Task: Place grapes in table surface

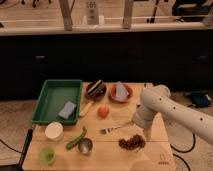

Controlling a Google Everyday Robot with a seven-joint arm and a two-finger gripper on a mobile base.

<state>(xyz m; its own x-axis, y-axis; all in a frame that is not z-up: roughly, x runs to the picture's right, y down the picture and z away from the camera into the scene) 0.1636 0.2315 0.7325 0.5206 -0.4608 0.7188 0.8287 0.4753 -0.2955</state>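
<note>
The grapes [131,143] lie on the bench [107,157] toward five o'clock, just below a fork [114,129]. The gripper [147,134] hangs beside them at their two o'clock; whether it grips anything I cannot tell. Probably lift away vertically, avoiding dragging the bunch.

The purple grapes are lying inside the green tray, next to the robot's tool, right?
Not quite. The grapes lie on the table surface, not in the green tray, which is across the table. The tool is next to them, as the camera view shows.
</note>
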